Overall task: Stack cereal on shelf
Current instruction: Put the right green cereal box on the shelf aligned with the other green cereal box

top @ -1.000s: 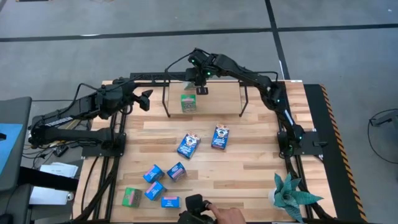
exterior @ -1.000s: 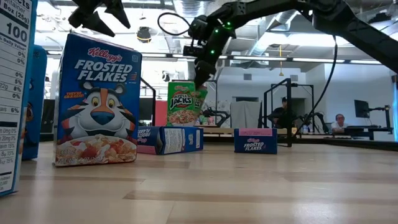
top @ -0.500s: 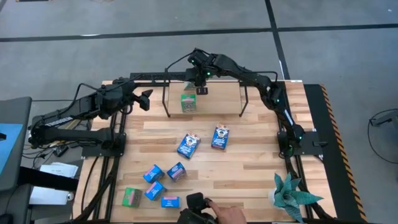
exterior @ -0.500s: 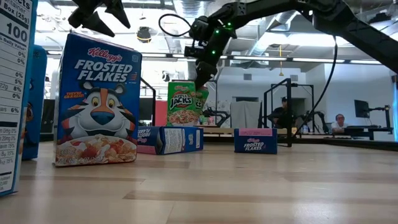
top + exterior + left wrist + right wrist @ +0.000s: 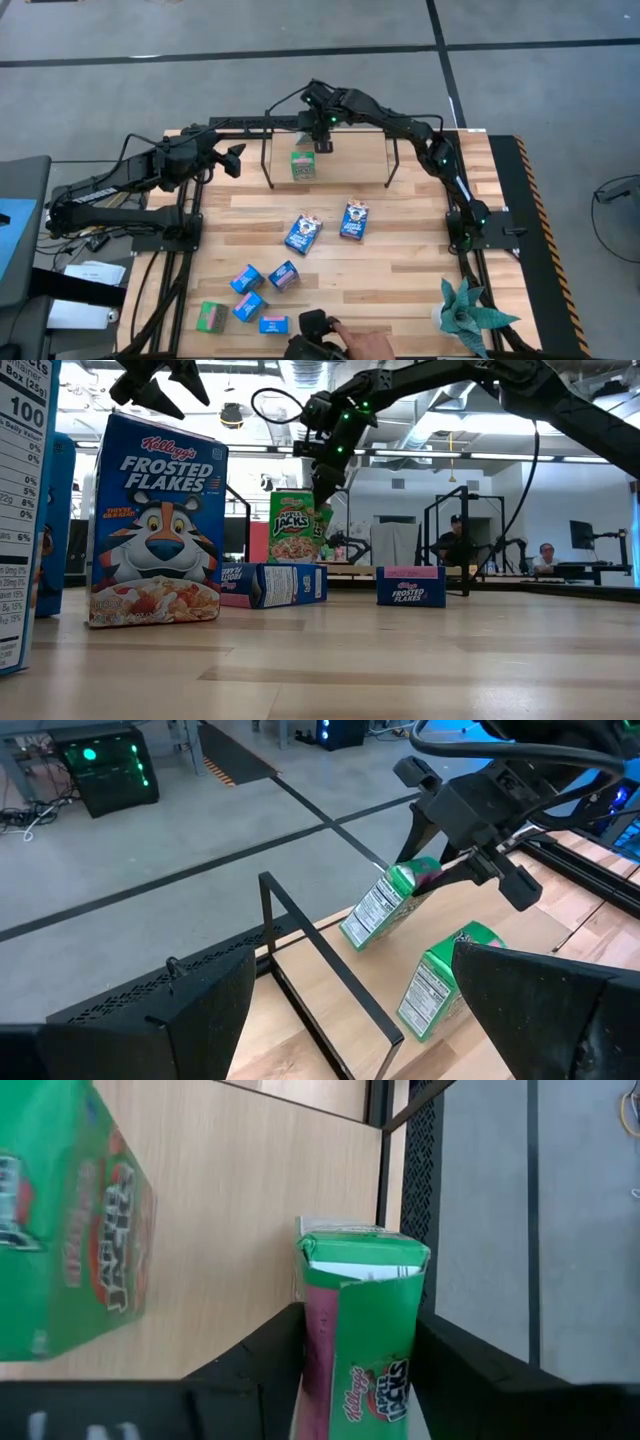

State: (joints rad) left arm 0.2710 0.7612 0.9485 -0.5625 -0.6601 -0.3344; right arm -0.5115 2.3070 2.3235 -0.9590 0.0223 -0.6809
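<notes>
On the shelf (image 5: 350,150), right claw (image 5: 350,1370) loosely around green Apple Jacks box (image 5: 362,1330).

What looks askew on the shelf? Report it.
One green cereal box on the shelf leans tilted at the right tool, top toward the tool, while the second green box beside it stands closer to upright. Nothing else there stands out.
</notes>
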